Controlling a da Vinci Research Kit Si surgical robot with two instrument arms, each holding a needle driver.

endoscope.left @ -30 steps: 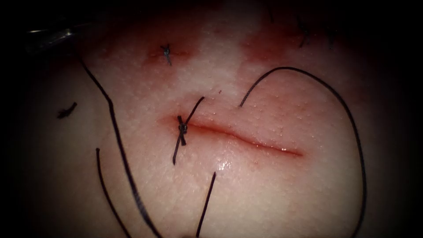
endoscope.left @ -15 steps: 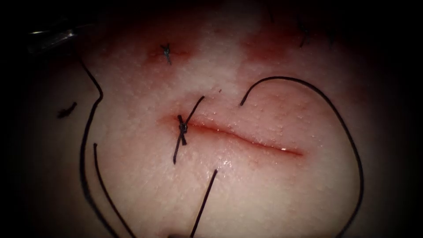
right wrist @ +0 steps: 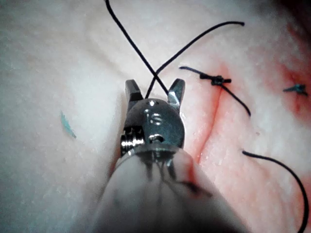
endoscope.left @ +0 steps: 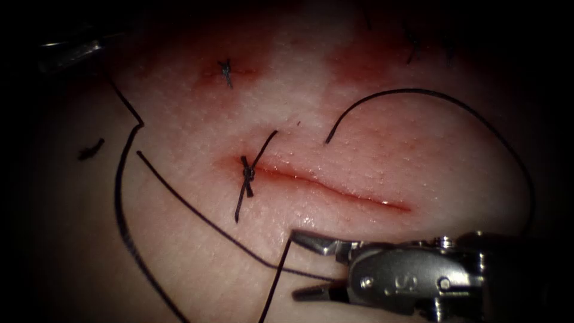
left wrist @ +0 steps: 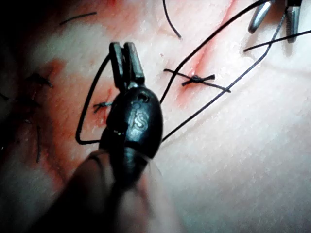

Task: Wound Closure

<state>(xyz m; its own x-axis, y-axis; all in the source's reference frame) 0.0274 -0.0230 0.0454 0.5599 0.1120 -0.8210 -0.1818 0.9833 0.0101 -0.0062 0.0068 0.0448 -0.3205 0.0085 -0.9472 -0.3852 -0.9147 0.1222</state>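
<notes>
- Far left in the endoscope view, the left tool (endoscope.left: 69, 51) sits back in the dark at the tissue's edge. Its wrist view has the jaws (left wrist: 126, 60) pressed together with a thread gripped between them.
- Next over, a long thread (endoscope.left: 122, 203) zigzags down the tissue (endoscope.left: 197, 281) left of the cut, with a loose cut scrap of thread (endoscope.left: 89, 149) lying just beside it.
- The knot (endoscope.left: 247, 174) is tied at the left end of the cut (endoscope.left: 335, 190), tails sticking out above and below. Red fluid (endoscope.left: 359, 60) stains the tissue above.
- Right of that, a big loop of thread (endoscope.left: 418, 91) arcs over the cut's right half.
- The right tool (endoscope.left: 308, 266) has popped in from the right, below the cut, jaws spread wide, gripping nothing. Two thread strands cross right between its open tips in the right wrist view (right wrist: 155, 92).
- Can't spot the needle anywhere, so no idea where it is.
</notes>
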